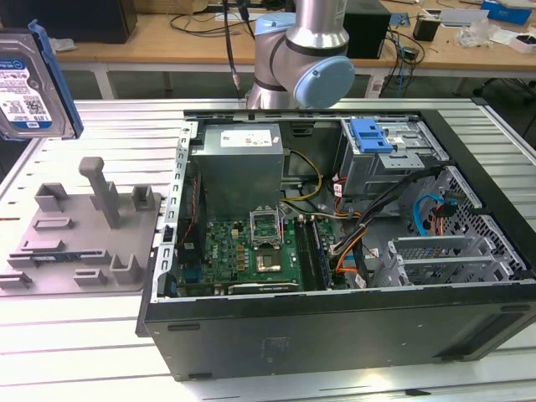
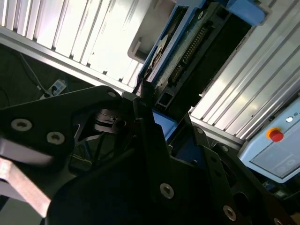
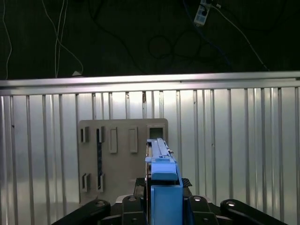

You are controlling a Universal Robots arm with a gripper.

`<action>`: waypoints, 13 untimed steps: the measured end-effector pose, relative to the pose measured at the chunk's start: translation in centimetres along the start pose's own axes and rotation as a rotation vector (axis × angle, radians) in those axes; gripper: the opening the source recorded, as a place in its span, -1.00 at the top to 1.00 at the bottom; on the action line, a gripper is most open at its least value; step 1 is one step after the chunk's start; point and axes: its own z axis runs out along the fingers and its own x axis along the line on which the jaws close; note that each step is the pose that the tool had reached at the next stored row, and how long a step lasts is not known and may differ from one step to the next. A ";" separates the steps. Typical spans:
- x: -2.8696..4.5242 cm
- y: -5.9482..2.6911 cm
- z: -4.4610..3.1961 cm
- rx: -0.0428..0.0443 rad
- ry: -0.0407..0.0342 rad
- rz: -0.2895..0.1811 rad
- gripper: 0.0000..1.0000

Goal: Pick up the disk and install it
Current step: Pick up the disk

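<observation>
Blue-railed, the disk (image 1: 29, 88) hangs upright above the grey fixture (image 1: 84, 243) on the bench (image 1: 67, 343), well apart from the computer case (image 1: 335, 335). The gripper (image 3: 164, 206) is clamped on its rail. With so narrow a hold, the disk could twist or slip.

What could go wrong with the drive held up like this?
The silver hard drive in its blue carrier rail hangs clamped in the tool above the grey plastic fixture with upright posts; a slip may drop it onto them. Loose cables lie beside the metal drive cage; they might snag it.
</observation>
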 end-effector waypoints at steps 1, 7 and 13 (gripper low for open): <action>0.04 -0.02 -0.27 0.0000 0.0000 0.000 0.27; 0.22 -0.07 -1.40 0.0000 0.0000 0.000 0.27; 0.31 -0.11 -1.86 0.0000 -0.0001 0.000 0.27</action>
